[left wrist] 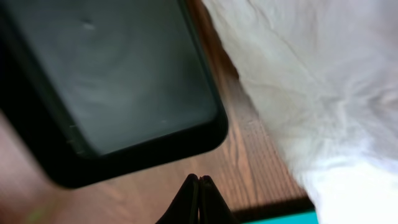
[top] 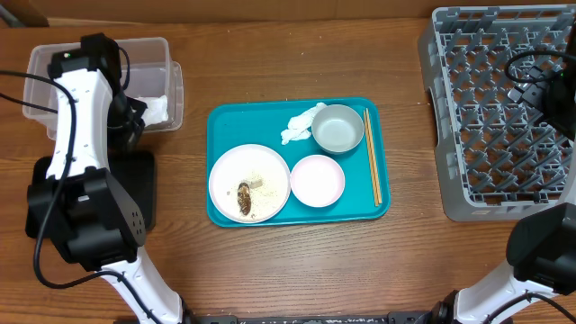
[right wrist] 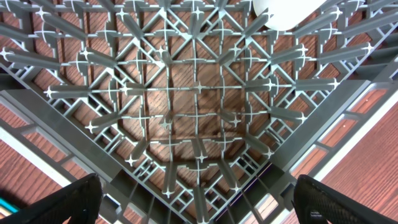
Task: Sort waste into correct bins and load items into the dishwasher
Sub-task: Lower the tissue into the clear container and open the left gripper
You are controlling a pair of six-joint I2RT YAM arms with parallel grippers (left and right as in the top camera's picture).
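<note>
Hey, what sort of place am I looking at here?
Probably a test bench staged as a dish-clearing station: teal tray with a dirty plate, grey dish rack, clear tub.

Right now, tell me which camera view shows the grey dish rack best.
The overhead view: it shows the dish rack almost whole, with its walls and its place at the right end of the table. The right wrist view gives only a close patch of its peg grid from above. The left wrist view shows none of it.
</note>
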